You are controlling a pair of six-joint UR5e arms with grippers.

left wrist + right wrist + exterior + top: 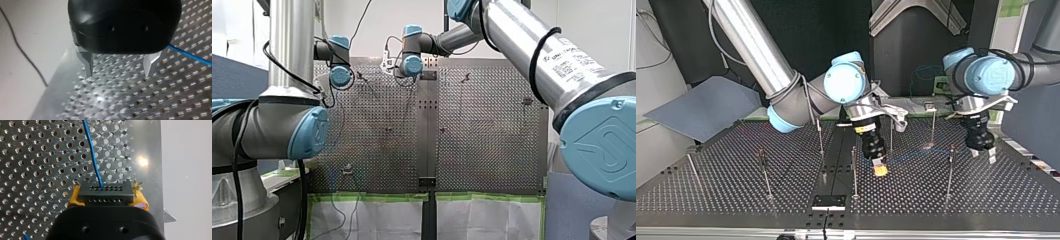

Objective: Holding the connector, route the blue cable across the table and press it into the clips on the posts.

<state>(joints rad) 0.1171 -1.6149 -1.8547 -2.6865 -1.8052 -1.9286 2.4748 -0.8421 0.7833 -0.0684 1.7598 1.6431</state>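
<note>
In the right wrist view my right gripper (pixel 107 198) is shut on a black connector (pixel 105 191), its yellow pads (pixel 75 197) on both ends. The blue cable (pixel 91 152) leaves the connector and runs ahead over the perforated table. In the top view that gripper (pixel 879 168) hangs low near the table's middle, beside a thin post (pixel 854 170), and the cable (pixel 908 156) trails faintly toward the view's right. My left gripper (pixel 984 155) hovers at that view's right, near another post (pixel 949 170). In the left wrist view its metal fingers (pixel 88 63) stand open with nothing between them, and the blue cable (pixel 190 55) passes beside them.
Several thin posts stand on the perforated table (pixel 986 200), among them one (pixel 765 172) at the top view's left and one (pixel 933 125) further back. A black plate (pixel 828 201) lies at the near edge. A grey-blue sheet (pixel 701 107) leans off the table's left.
</note>
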